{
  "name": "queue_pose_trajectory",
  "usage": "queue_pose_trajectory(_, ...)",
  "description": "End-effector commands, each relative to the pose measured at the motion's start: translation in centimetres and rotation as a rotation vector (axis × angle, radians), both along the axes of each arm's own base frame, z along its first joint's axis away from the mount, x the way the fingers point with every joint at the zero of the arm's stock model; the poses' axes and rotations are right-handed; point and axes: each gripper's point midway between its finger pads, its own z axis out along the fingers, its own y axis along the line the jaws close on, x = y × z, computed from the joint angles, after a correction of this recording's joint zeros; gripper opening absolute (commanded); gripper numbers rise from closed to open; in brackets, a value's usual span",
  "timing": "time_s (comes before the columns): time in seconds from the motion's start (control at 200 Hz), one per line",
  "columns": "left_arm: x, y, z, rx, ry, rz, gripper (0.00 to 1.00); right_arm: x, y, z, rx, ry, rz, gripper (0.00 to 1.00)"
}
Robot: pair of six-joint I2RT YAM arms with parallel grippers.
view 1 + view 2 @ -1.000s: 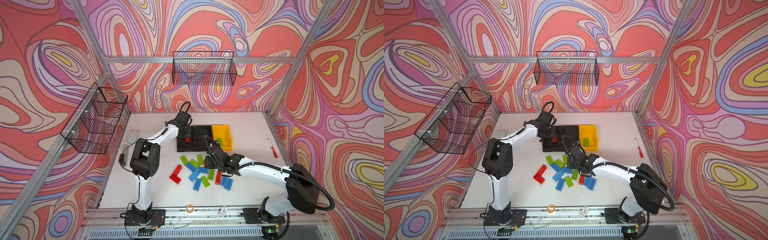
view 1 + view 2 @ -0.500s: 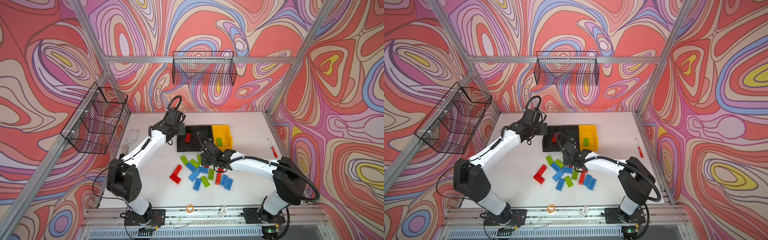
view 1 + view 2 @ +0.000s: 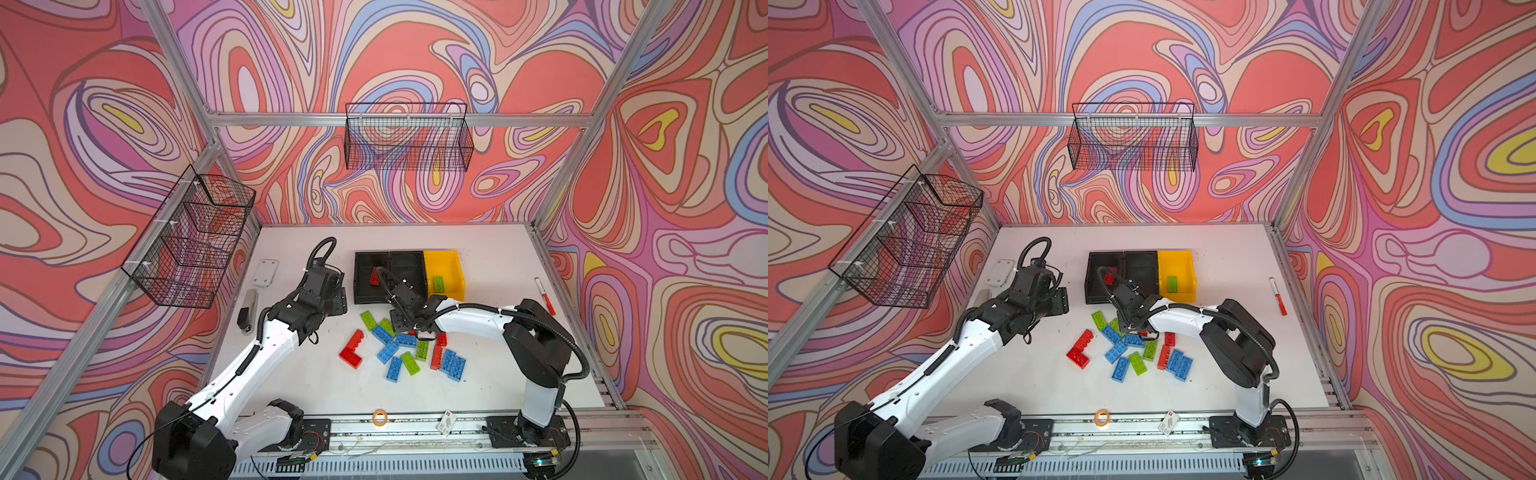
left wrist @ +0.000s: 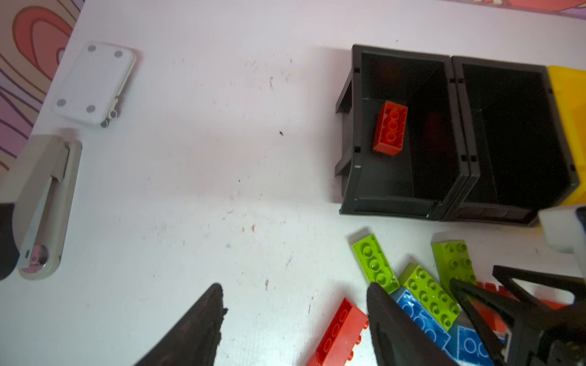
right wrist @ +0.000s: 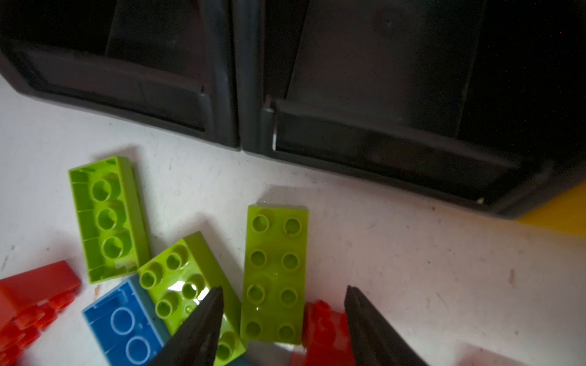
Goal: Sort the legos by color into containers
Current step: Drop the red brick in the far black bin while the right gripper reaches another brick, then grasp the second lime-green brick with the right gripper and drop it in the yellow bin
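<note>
The left gripper hangs over the bare table just left of the bins, jaws wide apart, holding nothing. Mid-table near the back edge the containers stand in a touching row. The left black bin holds one red brick, the middle black bin looks empty, and the yellow bin holds one green brick. In front of them lie the loose legos, so sorting has barely begun. The right gripper hovers low over that pile, half open and empty, with a flat green piece and a red neighbour between its tips. This looks like the pick-up step: it must descend and close on one brick only.
</note>
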Motion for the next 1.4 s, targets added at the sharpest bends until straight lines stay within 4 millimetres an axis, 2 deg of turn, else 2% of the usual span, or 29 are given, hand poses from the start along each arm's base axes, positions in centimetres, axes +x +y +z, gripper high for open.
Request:
queue_pose_trajectory(0.0, -2.1, 1.0, -1.3, -0.004, 0.052, 0.043, 0.74, 0.3, 0.8, -0.4, 0.0, -0.002, 0.017, 0.61)
queue_pose_trajectory(0.295, -3.0, 0.4, -2.3, -0.032, 0.066, -0.012, 0.73, 0.6, 1.1, -1.6, 0.005, 0.003, 0.002, 0.45)
queue_pose_trajectory(0.406, -3.1, 0.5, -2.7, -0.023, 0.077, -0.009, 0.73, 0.5, 0.8, -1.2, 0.006, -0.004, -0.004, 0.39)
queue_pose_trajectory(0.621, -2.8, 0.1, -3.3, -0.02, 0.085, -0.036, 0.73, 0.6, 0.6, 2.0, 0.027, -0.052, 0.01, 0.33)
queue_pose_trajectory(0.761, -2.3, -1.0, -3.1, -0.032, 0.072, -0.104, 0.72, 0.6, -0.1, 5.1, 0.038, -0.097, -0.001, 0.3)
queue_pose_trajectory(0.791, -2.2, -1.3, -3.1, -0.036, 0.072, -0.119, 0.72, 0.6, -0.6, 5.2, 0.028, -0.101, -0.011, 0.3)
queue_pose_trajectory(0.806, -2.2, -1.4, -3.1, -0.039, 0.072, -0.126, 0.72, 0.5, -0.7, 6.3, 0.043, -0.118, -0.014, 0.3)
queue_pose_trajectory(0.836, -2.1, -1.8, -3.0, -0.046, 0.073, -0.142, 0.72, 0.4, -1.1, 6.9, 0.045, -0.131, -0.025, 0.3)
queue_pose_trajectory(0.957, -2.3, -3.2, -2.9, -0.062, 0.095, -0.242, 0.71, -0.4, -3.2, 8.6, 0.055, -0.165, -0.075, 0.3)
queue_pose_trajectory(1.107, -3.5, -3.1, -3.2, -0.026, 0.139, -0.304, 0.7, -0.6, -6.7, 11.6, 0.01, -0.261, -0.146, 0.31)
queue_pose_trajectory(1.237, -4.4, -2.7, -3.6, -0.024, 0.164, -0.293, 0.7, 1.3, -9.9, 13.0, 0.005, -0.269, -0.199, 0.31)
queue_pose_trajectory(1.392, -4.9, -2.8, -4.1, -0.083, 0.172, -0.246, 0.67, 4.6, -12.9, 13.1, 0.04, -0.254, -0.235, 0.31)
